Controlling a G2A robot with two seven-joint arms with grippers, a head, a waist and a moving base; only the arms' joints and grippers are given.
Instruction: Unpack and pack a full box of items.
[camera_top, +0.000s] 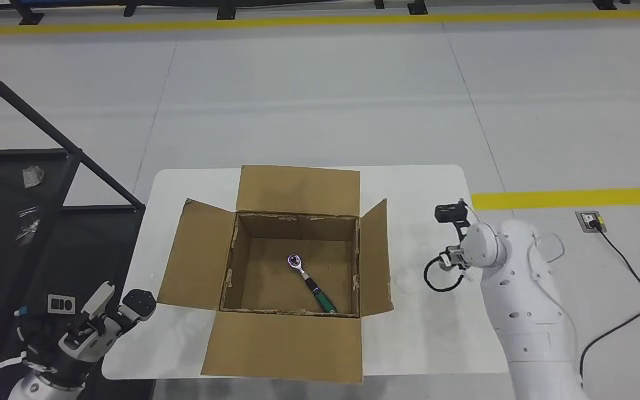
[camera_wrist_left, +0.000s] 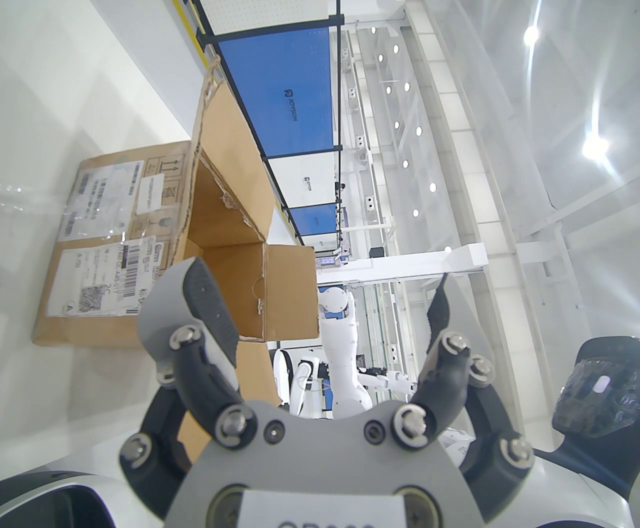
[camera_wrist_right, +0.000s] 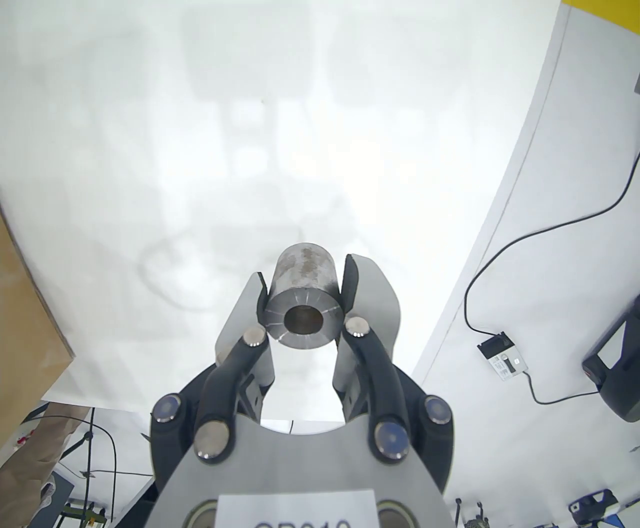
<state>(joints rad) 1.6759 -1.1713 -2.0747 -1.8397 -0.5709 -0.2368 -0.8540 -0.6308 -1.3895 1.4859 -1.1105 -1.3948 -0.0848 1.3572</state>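
Observation:
An open cardboard box (camera_top: 290, 260) stands in the middle of the white table (camera_top: 420, 190), flaps spread outward. Inside it lies a ratchet wrench (camera_top: 310, 283) with a green and black handle. My right gripper (camera_wrist_right: 304, 292) hovers over the bare tabletop to the right of the box, shut on a grey metal cylinder (camera_wrist_right: 303, 300) with a hole through its end. The right arm's wrist (camera_top: 452, 245) sits beside the box's right flap. My left gripper (camera_wrist_left: 320, 295) is open and holds nothing, low by the table's front left corner (camera_top: 110, 320), with the box (camera_wrist_left: 150, 240) beyond it.
The box's flap edge (camera_wrist_right: 25, 290) lies near the right gripper. A black cable and a small power socket (camera_wrist_right: 502, 356) are on the floor past the table's right edge. A black rack (camera_top: 40, 210) stands left of the table.

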